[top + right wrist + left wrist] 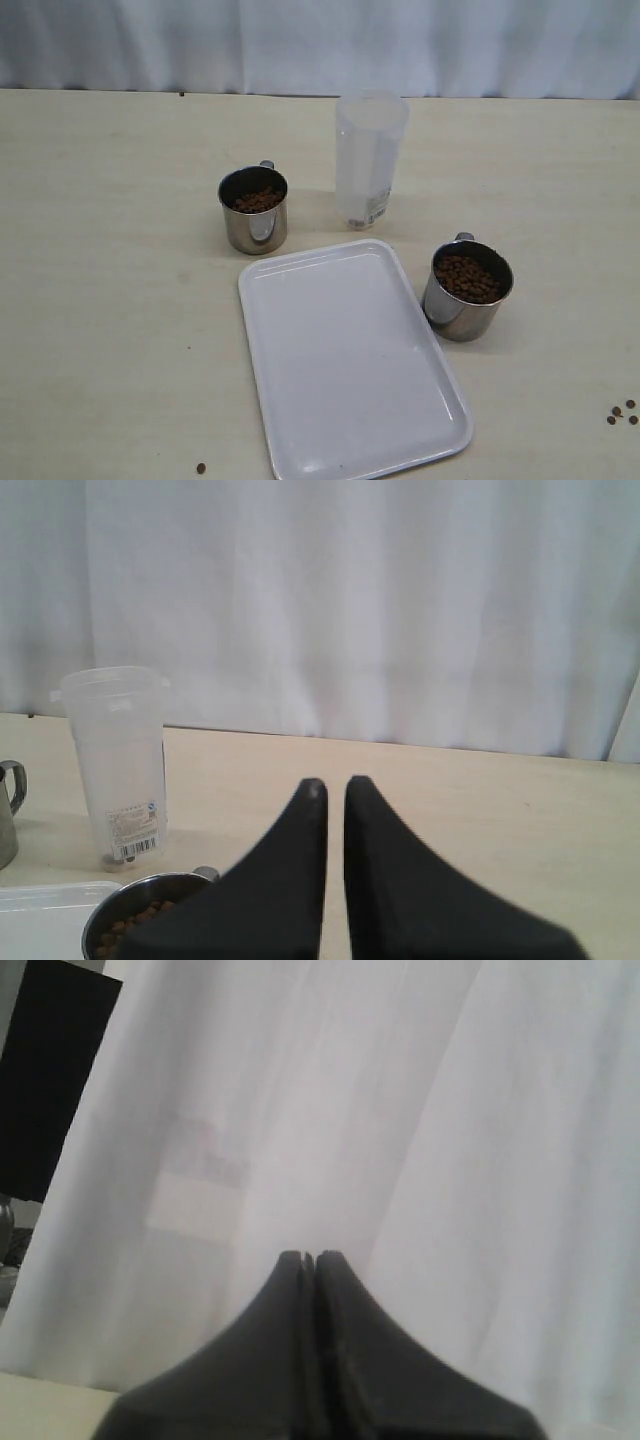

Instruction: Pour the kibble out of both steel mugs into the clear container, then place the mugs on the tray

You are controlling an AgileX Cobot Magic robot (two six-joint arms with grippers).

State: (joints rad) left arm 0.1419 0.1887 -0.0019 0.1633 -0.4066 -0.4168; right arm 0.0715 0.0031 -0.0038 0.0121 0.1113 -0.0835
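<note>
Seen from the exterior camera, two steel mugs stand upright on the pale tabletop (100, 250), both holding kibble (258, 200). The left mug (254, 208) sits just beyond the far-left corner of the white tray (350, 380). The right mug (467, 290) stands close against the tray's right rim; whether they touch cannot be told. The clear container (370, 160) stands upright behind the tray, between the mugs and nearer the left one, its inside too hazy to read. Loose pellets (622, 412) lie near the right edge, and a single pellet (201, 467) lies near the front edge.

The grippers show only in the wrist views. The left gripper (309, 1258) has its dark fingers pressed together on nothing, facing the white curtain (420, 1110); a dark panel (50, 1080) is cut off at the frame's corner and only a sliver of tabletop shows.

The right gripper (328, 785) holds nothing, with just a thin slit between its fingers. Its camera takes in the container, the right mug's rim partly hidden behind the fingers, a corner of the tray, and the left mug's handle, cut off at the frame edge.
</note>
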